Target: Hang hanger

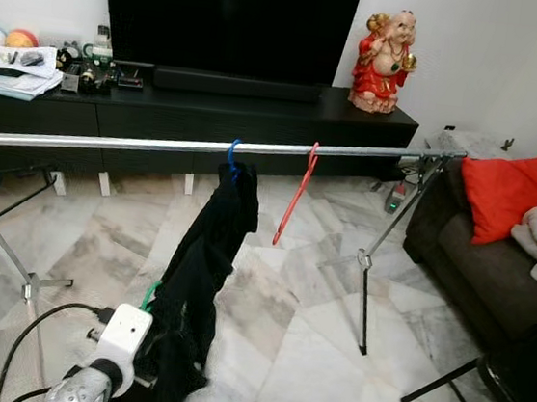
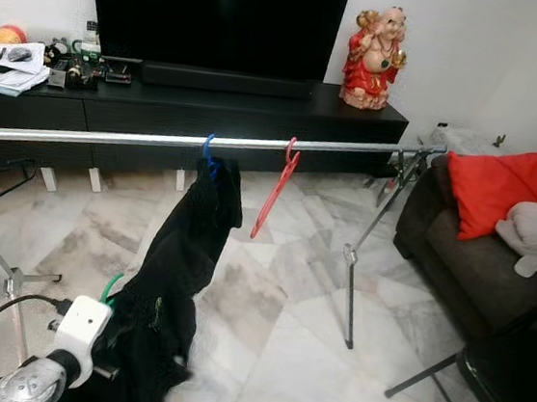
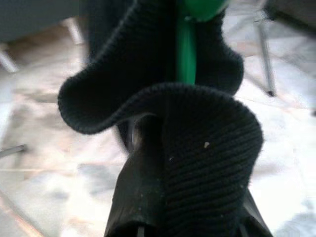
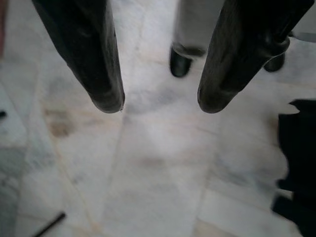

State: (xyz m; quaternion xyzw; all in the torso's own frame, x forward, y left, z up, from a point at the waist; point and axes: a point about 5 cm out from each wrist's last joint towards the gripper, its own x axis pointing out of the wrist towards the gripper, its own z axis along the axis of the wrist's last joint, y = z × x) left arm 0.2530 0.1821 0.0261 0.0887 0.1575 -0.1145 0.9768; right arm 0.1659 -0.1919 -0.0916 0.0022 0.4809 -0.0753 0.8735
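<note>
Living room of a home. A large dark television (image 1: 229, 17) stands on a long black low cabinet (image 1: 258, 122) against the far white wall, with a soundbar (image 1: 238, 85) before it and a red-robed figurine (image 1: 383, 61) at the cabinet's right end. A dark sofa (image 1: 474, 273) with a red cushion (image 1: 522, 189) occupies the right. The floor is polished marble tile (image 1: 285, 310). A metal clothes rail (image 1: 207, 146) on folding stands spans the room.

1. Silver rail (image 2: 159, 138) spanning the room; blue hanger (image 2: 208, 153) hooked on it, carrying a black garment (image 2: 178, 268);
2. red hanger (image 2: 275, 194) hooked beside it, bare;
3. left arm (image 2: 57, 356) at the garment's lower end; green hanger (image 2: 109, 289) just above it.
</note>
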